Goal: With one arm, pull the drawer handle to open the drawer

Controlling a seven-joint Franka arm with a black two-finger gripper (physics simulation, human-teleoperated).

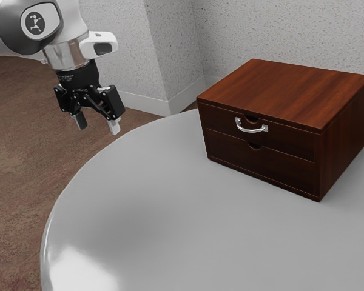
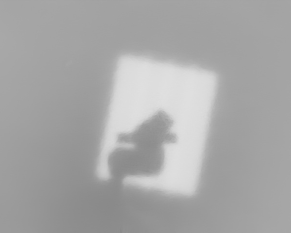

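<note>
A dark wooden cabinet (image 1: 288,124) with two drawers stands on the round grey table (image 1: 170,230) toward the exterior view's right. The upper drawer (image 1: 261,127) carries a curved silver handle (image 1: 251,127); its front sits flush with the cabinet, and so does the lower drawer (image 1: 255,159). My gripper (image 1: 97,124) hangs open in the air near the table's far left edge, well to the left of the cabinet, fingers pointing down with nothing between them. In the wrist view a bright rectangular patch of light (image 2: 157,126) on the table surface holds a dark shadow.
The table's edge (image 1: 67,188) curves just below my gripper; beyond it lies brown floor (image 1: 24,151). A speckled wall with a white baseboard (image 1: 151,100) stands behind. Bare grey tabletop spreads between the gripper and the cabinet.
</note>
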